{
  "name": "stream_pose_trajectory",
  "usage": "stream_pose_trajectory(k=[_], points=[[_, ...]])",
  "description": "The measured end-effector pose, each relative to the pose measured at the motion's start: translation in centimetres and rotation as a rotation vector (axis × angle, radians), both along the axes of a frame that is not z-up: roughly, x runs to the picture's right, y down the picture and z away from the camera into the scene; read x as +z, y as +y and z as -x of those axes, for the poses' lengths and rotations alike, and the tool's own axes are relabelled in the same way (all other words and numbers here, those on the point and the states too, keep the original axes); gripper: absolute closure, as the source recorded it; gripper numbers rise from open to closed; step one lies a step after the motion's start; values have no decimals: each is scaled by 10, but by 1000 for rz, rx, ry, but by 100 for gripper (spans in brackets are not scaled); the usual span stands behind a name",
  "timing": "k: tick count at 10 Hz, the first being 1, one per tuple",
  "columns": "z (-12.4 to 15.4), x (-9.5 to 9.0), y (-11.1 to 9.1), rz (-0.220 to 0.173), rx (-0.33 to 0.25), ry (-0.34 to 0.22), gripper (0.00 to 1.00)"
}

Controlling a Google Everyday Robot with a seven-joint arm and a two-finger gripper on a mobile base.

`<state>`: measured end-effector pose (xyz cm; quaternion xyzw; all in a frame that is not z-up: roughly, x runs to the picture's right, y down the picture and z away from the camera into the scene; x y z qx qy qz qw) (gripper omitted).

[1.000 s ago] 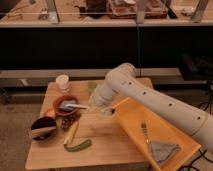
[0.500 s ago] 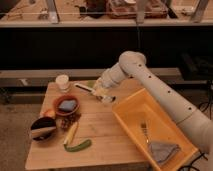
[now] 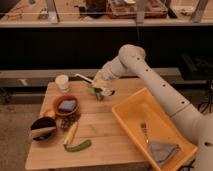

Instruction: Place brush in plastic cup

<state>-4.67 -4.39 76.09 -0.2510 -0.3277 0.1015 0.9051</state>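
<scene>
My gripper (image 3: 100,84) hangs over the back middle of the wooden table (image 3: 100,127) and is shut on the brush (image 3: 84,78). The brush's white handle sticks out to the left, and its other end shows at the gripper's lower right. The pale yellow-green plastic cup (image 3: 92,88) sits just under the gripper, partly hidden by it. A dark cup (image 3: 99,95) stands right beside it. The brush is held above the cups, tilted, not inside either.
A white cup (image 3: 62,82) stands at the back left. A red bowl (image 3: 66,106) holds a blue sponge, with a dark bowl (image 3: 42,128), a corn cob (image 3: 70,133) and a green vegetable (image 3: 77,146) in front. A yellow tray (image 3: 131,116) on the right holds a fork and a grey cloth.
My gripper lifted the brush from beside the red bowl and carried it to the back of the table, over the cups.
</scene>
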Motion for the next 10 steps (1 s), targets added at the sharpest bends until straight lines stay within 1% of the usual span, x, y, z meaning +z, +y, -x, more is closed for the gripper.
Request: stream_pose_trajectory(k=[2,4,5,7,9,10], points=[[13,17,-18,-7,0,19,96],[22,33,-39,-28,5,38,96],[23,41,-49,-35,21,46,96],[24,61,-64,-31,74,56,96],[28,76,-67,-32,90,64,96],[36,81,-67,-41,90,73,96]])
